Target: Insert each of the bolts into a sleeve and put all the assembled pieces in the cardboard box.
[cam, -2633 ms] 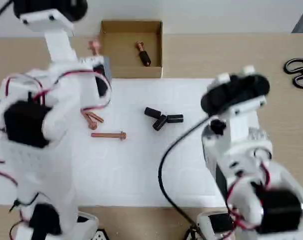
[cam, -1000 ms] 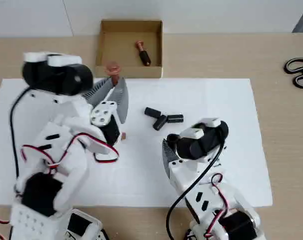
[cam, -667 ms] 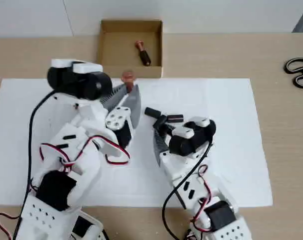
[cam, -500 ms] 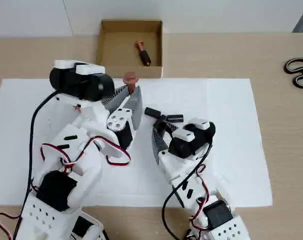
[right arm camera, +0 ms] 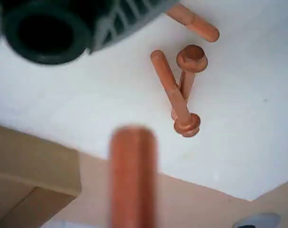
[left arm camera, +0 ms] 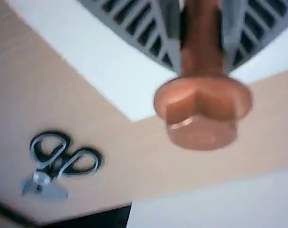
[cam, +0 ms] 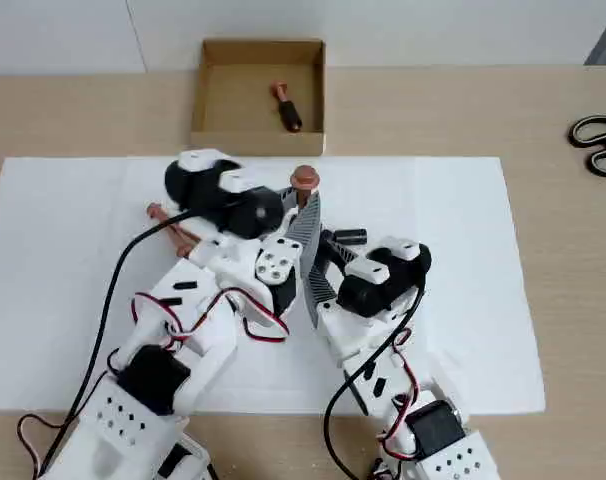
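Wood tabletop (cam: 433,110), white paper sheet (cam: 463,300) as the work area. Left tool (cam: 303,208) is clamped on a copper bolt (cam: 304,180) by the shank, flanged hex head sticking out past the fingertips. That reads as holding it out for mating. Right tool (cam: 321,258) is closed around a black sleeve (right arm camera: 42,32) with the bore facing its wrist camera. The two tools sit almost touching mid-sheet, so I'd call this the alignment step. The right wrist view has a copper shank close up beside the sleeve, not in the bore. Just past the right tool lies a loose sleeve (cam: 350,237). Loose bolts (cam: 173,222) lie on the sheet by the left arm, two of them crossed. Cardboard box (cam: 233,100) is on bare wood just beyond the sheet's far edge, holding one assembled piece (cam: 287,107). Scissors (cam: 598,145) are parked well off to the side, not involved.
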Action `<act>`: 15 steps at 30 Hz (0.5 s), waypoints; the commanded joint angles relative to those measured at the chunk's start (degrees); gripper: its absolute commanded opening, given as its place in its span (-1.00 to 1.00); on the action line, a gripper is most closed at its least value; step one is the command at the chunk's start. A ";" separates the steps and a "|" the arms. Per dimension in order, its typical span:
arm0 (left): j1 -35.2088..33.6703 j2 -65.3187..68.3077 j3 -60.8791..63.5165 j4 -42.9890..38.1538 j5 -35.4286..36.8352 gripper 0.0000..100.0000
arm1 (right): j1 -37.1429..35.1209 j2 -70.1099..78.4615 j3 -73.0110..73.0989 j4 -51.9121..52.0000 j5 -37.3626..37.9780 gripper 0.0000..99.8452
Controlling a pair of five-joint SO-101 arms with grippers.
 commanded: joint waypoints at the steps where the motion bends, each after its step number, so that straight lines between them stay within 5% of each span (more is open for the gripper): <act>1: 0.18 -2.29 0.48 -2.29 2.20 -0.99 | -0.84 -0.57 -0.26 -1.45 0.00 -0.99; 15: 0.79 -2.73 9.71 -8.62 7.47 -0.99 | -2.95 -0.57 -0.26 -1.45 0.00 -0.99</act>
